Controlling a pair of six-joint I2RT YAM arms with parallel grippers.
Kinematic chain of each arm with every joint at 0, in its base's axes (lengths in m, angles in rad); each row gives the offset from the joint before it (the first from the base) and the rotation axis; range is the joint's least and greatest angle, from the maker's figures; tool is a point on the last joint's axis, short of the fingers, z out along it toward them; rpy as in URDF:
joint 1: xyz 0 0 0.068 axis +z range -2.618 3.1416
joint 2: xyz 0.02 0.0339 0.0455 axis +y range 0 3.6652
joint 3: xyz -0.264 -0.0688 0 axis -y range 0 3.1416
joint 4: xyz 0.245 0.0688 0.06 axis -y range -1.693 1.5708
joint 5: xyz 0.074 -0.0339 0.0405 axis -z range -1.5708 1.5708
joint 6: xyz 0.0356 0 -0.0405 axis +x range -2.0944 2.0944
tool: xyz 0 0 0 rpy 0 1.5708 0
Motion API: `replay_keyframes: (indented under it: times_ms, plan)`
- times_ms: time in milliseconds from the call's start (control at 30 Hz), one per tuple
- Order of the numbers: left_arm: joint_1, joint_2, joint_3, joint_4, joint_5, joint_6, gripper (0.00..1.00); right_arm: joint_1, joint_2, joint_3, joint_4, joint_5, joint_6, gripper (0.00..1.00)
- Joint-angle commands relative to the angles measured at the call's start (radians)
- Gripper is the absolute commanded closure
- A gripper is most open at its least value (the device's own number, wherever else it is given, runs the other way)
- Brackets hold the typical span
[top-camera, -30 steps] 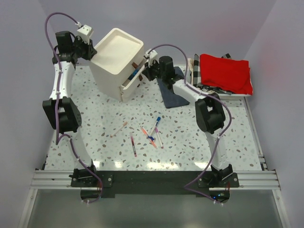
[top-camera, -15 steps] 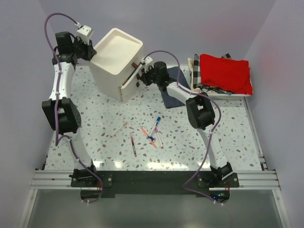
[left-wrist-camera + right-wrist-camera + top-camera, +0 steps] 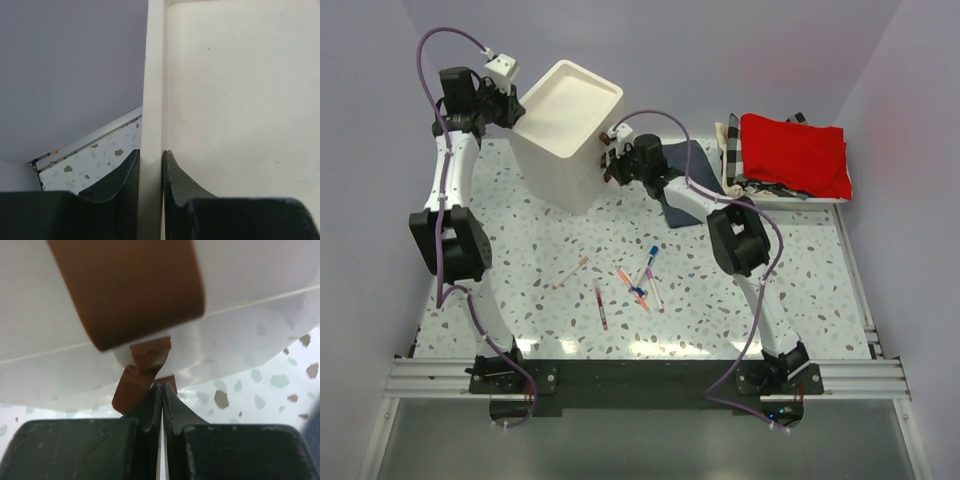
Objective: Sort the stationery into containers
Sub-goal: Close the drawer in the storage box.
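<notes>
The cream-white drawer unit (image 3: 560,170) stands at the back left with its drawers pushed in. My left gripper (image 3: 515,110) is shut on the rim (image 3: 152,75) of its tray-like top, one finger outside and one inside (image 3: 150,155). My right gripper (image 3: 608,160) is shut, its tips (image 3: 162,386) pressed against a drawer front at a crumpled brown pull tab (image 3: 142,372), below a second tab (image 3: 130,285). Loose on the table lie a blue-capped pen (image 3: 651,258), a red pen (image 3: 601,305), a pale pink pen (image 3: 572,270) and two crossed pens (image 3: 638,290).
A dark blue folded cloth (image 3: 685,195) lies under my right forearm. A checkered basket (image 3: 730,140) holding red cloth (image 3: 795,150) sits at the back right. The back wall runs close behind the drawer unit.
My right gripper moved left and pushed the open drawer into the unit; the drawer's contents are now hidden. The left gripper kept its hold on the rim.
</notes>
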Motion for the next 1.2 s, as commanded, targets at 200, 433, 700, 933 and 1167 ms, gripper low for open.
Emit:
replay_keyframes:
  times_ms: [200, 433, 700, 933, 1167]
  plan:
    - [-0.085, 0.067, -0.082, -0.217, 0.032, 0.021, 0.51, -0.047, -0.401, -0.354, -0.119, 0.001, -0.125, 0.74]
    - [-0.024, 0.012, -0.008, -0.18, 0.069, -0.025, 0.0, -0.061, -0.608, -0.575, -0.218, -0.057, -0.308, 0.39]
    - [-0.003, -0.11, -0.046, -0.16, 0.094, -0.042, 0.0, -0.063, -0.578, -0.511, -0.047, -0.156, -0.182, 0.33]
    - [0.019, -0.272, -0.2, -0.139, 0.087, -0.053, 0.0, -0.063, -0.473, -0.363, 0.067, -0.141, -0.152, 0.29]
    - [0.033, -0.332, -0.296, -0.118, 0.083, -0.081, 0.0, -0.063, -0.381, -0.26, 0.094, -0.187, -0.122, 0.3]
